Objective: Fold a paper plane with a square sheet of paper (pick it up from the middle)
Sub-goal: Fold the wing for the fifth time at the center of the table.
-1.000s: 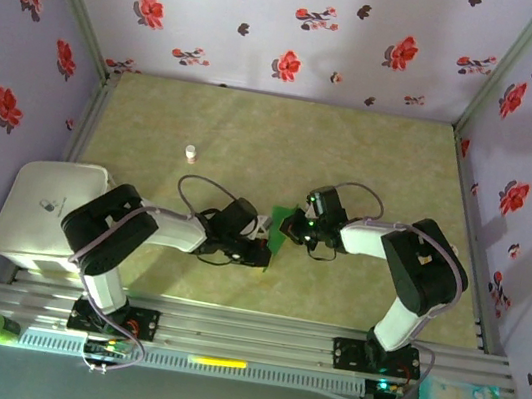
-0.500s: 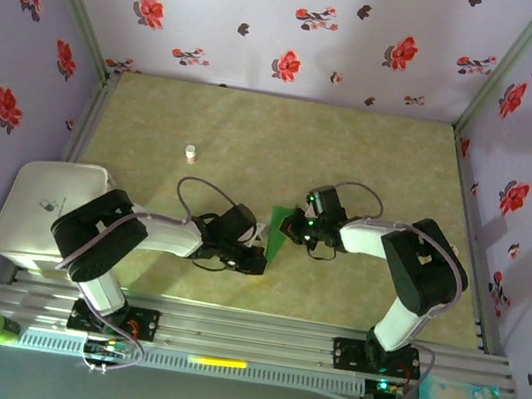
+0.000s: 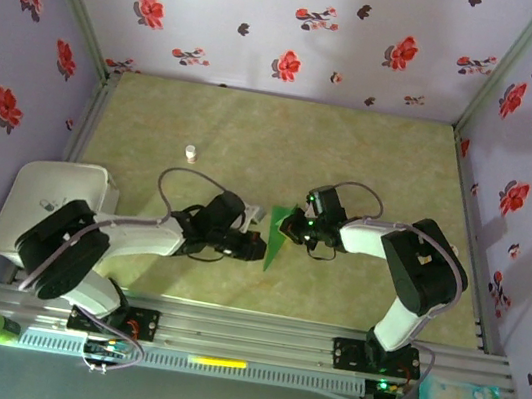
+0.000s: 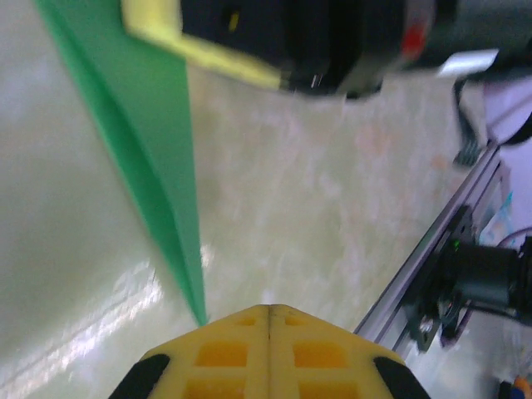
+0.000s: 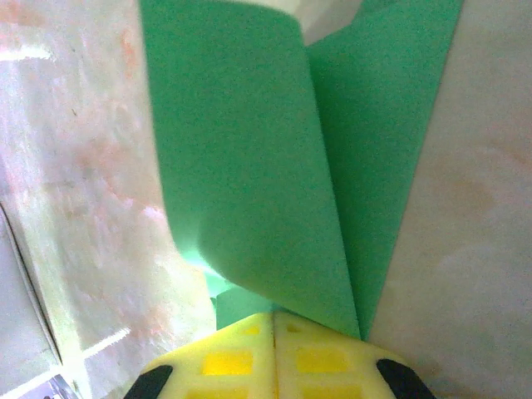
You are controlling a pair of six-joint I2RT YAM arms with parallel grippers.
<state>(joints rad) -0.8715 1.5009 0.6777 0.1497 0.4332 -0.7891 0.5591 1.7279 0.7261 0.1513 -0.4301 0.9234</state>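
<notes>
The bright-green sheet of paper (image 3: 273, 246) lies on the table folded into a narrow pointed dart, its tip toward the near edge. My left gripper (image 3: 259, 246) is shut just left of it; in the left wrist view its joined yellow tips (image 4: 270, 309) hold nothing, and the paper's point (image 4: 158, 166) ends beside them. My right gripper (image 3: 287, 226) sits at the dart's far end. Its jaws (image 5: 274, 316) are shut with the tips over the paper (image 5: 241, 166), where one flap curls upward. The paper runs down into the seam between the tips.
A tiny white bottle (image 3: 190, 153) stands at the back left. A white box (image 3: 47, 210) sits at the left edge beside the left arm. The aluminium rail (image 3: 244, 338) runs along the near edge. Flowered walls close in three sides.
My left arm has risen and its gripper has slid off the paper to the left, baring more of the dart. The right gripper and the paper have stayed put.
</notes>
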